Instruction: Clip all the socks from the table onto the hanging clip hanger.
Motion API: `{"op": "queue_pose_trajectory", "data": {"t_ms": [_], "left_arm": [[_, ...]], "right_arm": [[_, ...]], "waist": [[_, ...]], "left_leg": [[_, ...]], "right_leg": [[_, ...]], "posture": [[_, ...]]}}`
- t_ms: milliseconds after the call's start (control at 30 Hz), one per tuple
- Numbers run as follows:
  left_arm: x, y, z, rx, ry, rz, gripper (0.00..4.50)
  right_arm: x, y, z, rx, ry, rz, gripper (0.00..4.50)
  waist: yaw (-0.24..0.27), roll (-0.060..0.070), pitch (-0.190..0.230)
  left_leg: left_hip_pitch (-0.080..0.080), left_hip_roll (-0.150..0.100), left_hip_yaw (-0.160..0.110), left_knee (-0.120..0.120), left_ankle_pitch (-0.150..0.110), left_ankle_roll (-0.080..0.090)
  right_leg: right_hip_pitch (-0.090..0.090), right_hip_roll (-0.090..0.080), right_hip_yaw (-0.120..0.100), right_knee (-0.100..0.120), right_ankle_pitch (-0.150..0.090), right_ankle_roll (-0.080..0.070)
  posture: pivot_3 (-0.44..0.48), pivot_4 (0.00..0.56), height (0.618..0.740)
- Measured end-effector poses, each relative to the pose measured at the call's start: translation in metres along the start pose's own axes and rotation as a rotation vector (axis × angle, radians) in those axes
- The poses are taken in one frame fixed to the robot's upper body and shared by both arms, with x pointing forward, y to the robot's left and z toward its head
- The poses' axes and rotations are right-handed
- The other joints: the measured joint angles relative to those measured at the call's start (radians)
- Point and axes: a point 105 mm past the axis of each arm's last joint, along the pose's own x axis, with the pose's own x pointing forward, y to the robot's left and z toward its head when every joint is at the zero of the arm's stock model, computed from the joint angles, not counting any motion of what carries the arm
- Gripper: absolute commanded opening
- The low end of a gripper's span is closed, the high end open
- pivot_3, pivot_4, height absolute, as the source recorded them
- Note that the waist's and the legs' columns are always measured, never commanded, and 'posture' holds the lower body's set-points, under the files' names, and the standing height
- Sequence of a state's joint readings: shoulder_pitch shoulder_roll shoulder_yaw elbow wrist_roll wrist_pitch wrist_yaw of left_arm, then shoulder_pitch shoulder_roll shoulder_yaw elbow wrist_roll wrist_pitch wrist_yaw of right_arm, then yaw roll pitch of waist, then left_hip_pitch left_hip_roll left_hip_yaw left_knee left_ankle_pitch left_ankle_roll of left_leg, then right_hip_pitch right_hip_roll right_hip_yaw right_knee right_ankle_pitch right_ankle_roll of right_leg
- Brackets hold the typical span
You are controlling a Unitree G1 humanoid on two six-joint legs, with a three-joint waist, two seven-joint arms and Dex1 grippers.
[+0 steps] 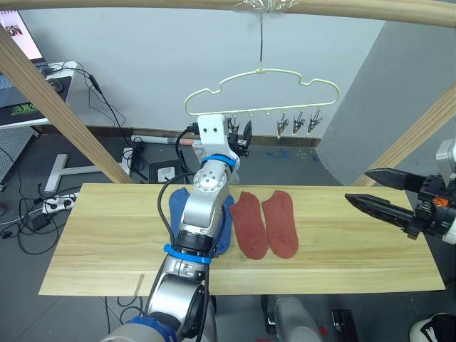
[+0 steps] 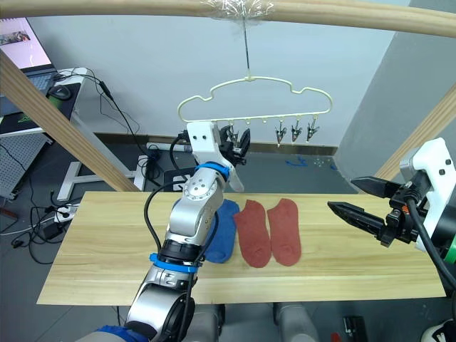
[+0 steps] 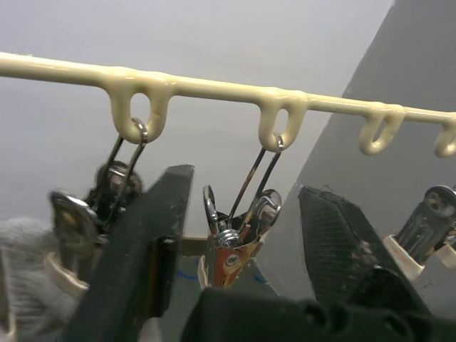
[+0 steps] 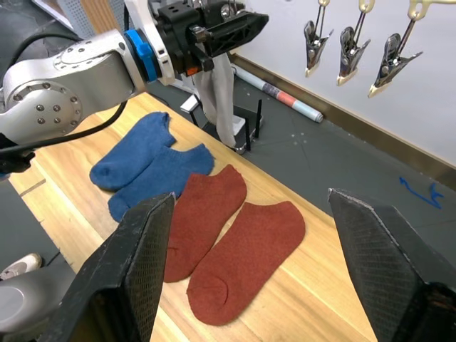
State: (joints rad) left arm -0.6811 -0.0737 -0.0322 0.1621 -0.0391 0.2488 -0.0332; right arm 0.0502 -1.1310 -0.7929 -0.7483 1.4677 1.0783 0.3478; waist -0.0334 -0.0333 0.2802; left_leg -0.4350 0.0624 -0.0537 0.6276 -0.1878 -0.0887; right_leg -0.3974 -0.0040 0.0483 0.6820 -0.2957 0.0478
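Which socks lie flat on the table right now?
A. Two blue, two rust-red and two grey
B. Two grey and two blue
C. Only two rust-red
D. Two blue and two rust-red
D: the right wrist view shows two blue socks and two rust-red socks on the table; a grey sock hangs beside the left end effector.

Blue socks [image 4: 146, 171] and red socks [image 4: 228, 239] lie flat on table [image 1: 356, 256].
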Motion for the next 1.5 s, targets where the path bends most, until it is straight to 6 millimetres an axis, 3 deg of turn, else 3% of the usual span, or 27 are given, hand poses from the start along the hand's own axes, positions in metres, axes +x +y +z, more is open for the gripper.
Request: {"op": "queue_pose_trajectory", "data": {"t_ms": [100, 233, 367, 467, 533, 633, 867, 1033, 1200, 1500], "left_arm": [[0.0, 0.0, 0.001, -0.001, -0.003, 0.0, 0.77], [0.001, 0.0, 0.004, 0.0, -0.018, 0.002, 0.21], [0.002, 0.0, 0.006, -0.007, -0.02, -0.005, 0.2], [0.004, 0.003, 0.011, -0.036, -0.016, -0.021, 0.2], [0.006, 0.007, 0.015, -0.069, -0.005, -0.03, 0.2], [0.007, 0.011, 0.02, -0.113, 0.018, -0.046, 0.2], [0.003, 0.008, 0.02, -0.234, 0.093, -0.11, 0.2], [0.001, 0.003, 0.023, -0.276, 0.107, -0.151, 0.2], [0.0, 0.002, 0.024, -0.27, 0.113, -0.157, 0.2], [0.0, 0.001, 0.024, -0.268, 0.123, -0.16, 0.2]], "right_arm": [[0.0, 0.0, 0.0, 0.002, 0.0, 0.0, 3.59], [0.0, 0.0, 0.001, -0.001, -0.003, -0.001, 3.59], [0.002, 0.0, -0.001, 0.001, 0.001, -0.003, 3.59], [0.013, 0.0, -0.019, -0.013, 0.104, -0.008, 3.59], [0.028, -0.003, -0.043, -0.024, 0.211, -0.02, 3.76], [0.047, -0.013, -0.073, -0.07, 0.341, -0.063, 4.45], [0.101, -0.036, -0.106, -0.197, 0.458, -0.104, 4.48], [0.148, -0.048, -0.12, -0.202, 0.48, -0.111, 4.48], [0.178, -0.047, -0.123, -0.212, 0.474, -0.081, 4.48], [0.212, -0.039, -0.132, -0.214, 0.471, -0.018, 4.48]], "waist": [[0.0, 0.0, 0.0], [0.0, 0.0, 0.0], [0.001, 0.0, 0.0], [0.0, 0.0, 0.0], [-0.001, 0.0, 0.0], [-0.005, 0.0, 0.0], [-0.008, 0.0, 0.001], [-0.007, 0.002, 0.002], [0.002, 0.002, 0.002], [0.004, 0.002, 0.003]], "left_leg": [[0.0, 0.0, 0.0, 0.0, 0.0, 0.0], [0.0, 0.0, 0.0, 0.0, 0.0, 0.0], [0.0, 0.0, 0.0, 0.0, 0.0, 0.0], [0.001, 0.0, 0.0, 0.0, 0.0, 0.0], [0.0, 0.0, 0.0, 0.0, 0.0, 0.0], [0.001, 0.0, 0.0, 0.0, 0.0, 0.0], [0.0, 0.001, -0.001, 0.0, 0.0, 0.0], [0.0, 0.001, -0.001, -0.001, 0.0, 0.0], [0.0, 0.001, 0.0, -0.003, 0.0, 0.0], [0.0, 0.001, -0.001, -0.003, 0.0, 0.0]], "right_leg": [[0.0, 0.0, 0.0, 0.0, 0.0, 0.0], [0.0, 0.0, 0.0, 0.0, 0.0, 0.0], [0.0, 0.0, 0.0, 0.0, 0.0, 0.0], [0.0, 0.0, 0.0, 0.0, -0.002, 0.004], [0.0, 0.0, 0.0, 0.0, -0.003, 0.005], [0.0, 0.0, 0.0, 0.0, -0.003, 0.005], [-0.001, 0.0, -0.001, 0.0, -0.002, 0.005], [-0.002, 0.0, -0.001, 0.0, -0.001, 0.003], [-0.002, 0.0, -0.001, 0.0, 0.0, 0.0], [-0.002, -0.001, -0.001, 0.0, 0.0, 0.0]], "posture": [[-0.133, 0.267, 0.74], [-0.125, 0.269, 0.74], [-0.114, 0.269, 0.74], [-0.113, 0.272, 0.74], [-0.102, 0.271, 0.74], [-0.09, 0.274, 0.74], [-0.058, 0.278, 0.74], [-0.045, 0.278, 0.74], [-0.028, 0.278, 0.74], [-0.007, 0.282, 0.74]]}}
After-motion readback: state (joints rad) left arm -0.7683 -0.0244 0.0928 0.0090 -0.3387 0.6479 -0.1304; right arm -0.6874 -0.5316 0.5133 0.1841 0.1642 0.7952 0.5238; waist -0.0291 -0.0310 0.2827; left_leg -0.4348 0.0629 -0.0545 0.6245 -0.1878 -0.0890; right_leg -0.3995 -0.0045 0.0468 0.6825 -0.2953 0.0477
